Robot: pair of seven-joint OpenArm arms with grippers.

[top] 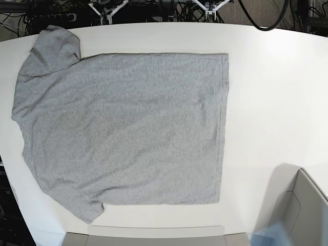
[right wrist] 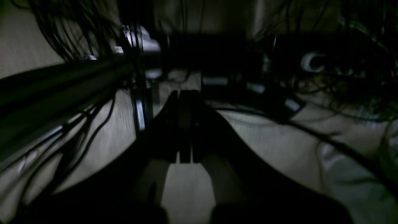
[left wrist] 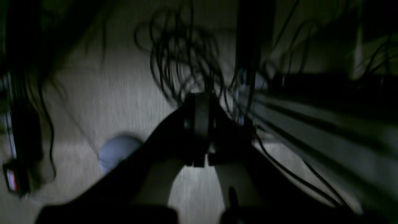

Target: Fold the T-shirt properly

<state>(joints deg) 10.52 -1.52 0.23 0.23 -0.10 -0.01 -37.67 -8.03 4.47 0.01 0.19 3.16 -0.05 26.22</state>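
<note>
One grey T-shirt (top: 123,128) flat, plain side up, on white table (top: 271,92).

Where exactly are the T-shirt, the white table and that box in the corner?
T-shirt (top: 123,130), base view, middle of its plain grey body.
White table (top: 271,92), base view, bare top right of the shirt.
Box (top: 302,205), base view, its inner wall.

T-shirt (top: 123,130): flat, plain side up | white table (top: 271,102) | grey box (top: 302,205) at corner
</note>
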